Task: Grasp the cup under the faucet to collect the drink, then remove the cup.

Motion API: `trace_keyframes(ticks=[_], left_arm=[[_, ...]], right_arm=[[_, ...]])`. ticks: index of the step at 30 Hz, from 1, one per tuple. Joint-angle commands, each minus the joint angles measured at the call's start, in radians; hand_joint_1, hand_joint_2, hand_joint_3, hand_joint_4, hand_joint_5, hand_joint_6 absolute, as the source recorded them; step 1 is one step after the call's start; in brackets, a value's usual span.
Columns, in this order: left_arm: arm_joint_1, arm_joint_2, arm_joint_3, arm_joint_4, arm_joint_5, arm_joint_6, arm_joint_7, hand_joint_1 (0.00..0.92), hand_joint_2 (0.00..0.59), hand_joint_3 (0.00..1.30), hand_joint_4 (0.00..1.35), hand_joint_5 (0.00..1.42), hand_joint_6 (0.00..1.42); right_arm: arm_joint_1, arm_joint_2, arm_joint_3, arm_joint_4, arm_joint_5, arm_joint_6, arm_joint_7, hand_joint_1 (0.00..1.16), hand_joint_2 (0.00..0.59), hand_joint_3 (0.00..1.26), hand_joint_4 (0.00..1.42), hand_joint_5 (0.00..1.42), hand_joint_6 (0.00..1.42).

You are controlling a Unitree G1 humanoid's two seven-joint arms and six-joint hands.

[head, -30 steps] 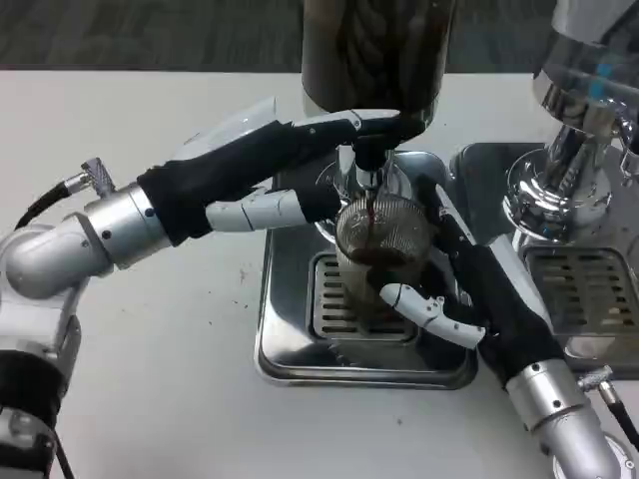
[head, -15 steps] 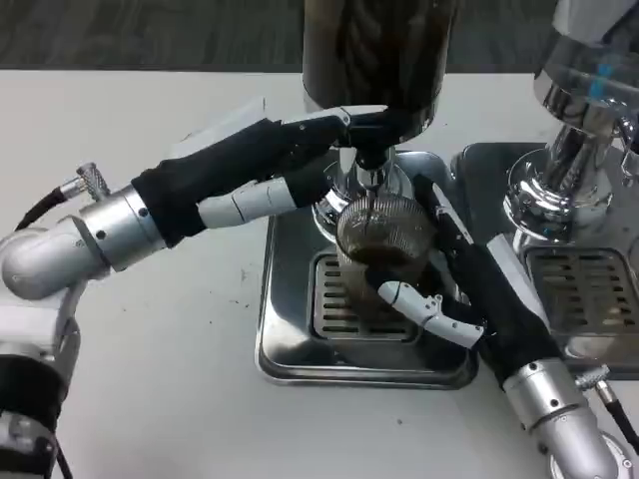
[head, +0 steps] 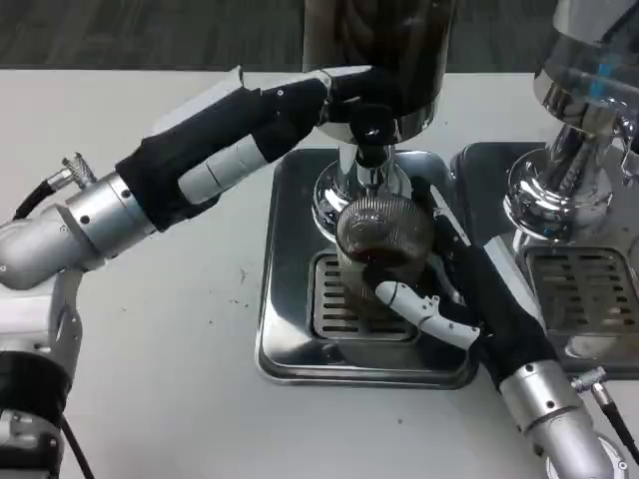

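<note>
The right hand is wrapped around the ribbed glass cup, one white finger curling across the cup's front low down, the rest behind and beside it. The cup stands upright on the grate of the steel drip tray, directly beneath the faucet, with dark drink inside. The left hand reaches in from the left, its fingertips pressed against the faucet lever on the dark dispenser; whether they clasp it cannot be told. The tray sits on the white desk.
</note>
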Motion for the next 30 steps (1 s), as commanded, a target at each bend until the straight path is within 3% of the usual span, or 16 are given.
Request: trace_keyframes(ticks=[1, 17, 30], left_arm=[[0.007, -0.008, 0.027, -0.032, -0.026, 0.03, -0.012, 0.0, 0.082, 0.2, 0.12, 0.16, 0.11], [0.172, 0.022, 0.132, -0.061, -0.048, 0.114, 0.03, 0.0, 0.095, 0.25, 0.17, 0.18, 0.14], [0.316, 0.015, 0.164, -0.112, -0.048, 0.151, 0.078, 0.0, 0.104, 0.26, 0.19, 0.19, 0.14]], right_arm=[[-0.01, 0.002, -0.008, 0.013, 0.013, -0.029, -0.002, 0.55, 0.226, 0.0, 0.0, 0.0, 0.06], [-0.031, -0.02, 0.016, 0.028, -0.029, -0.007, 0.005, 0.63, 0.212, 0.0, 0.0, 0.0, 0.05], [-0.045, -0.023, 0.021, 0.044, -0.059, 0.029, -0.017, 0.64, 0.212, 0.0, 0.0, 0.0, 0.08]])
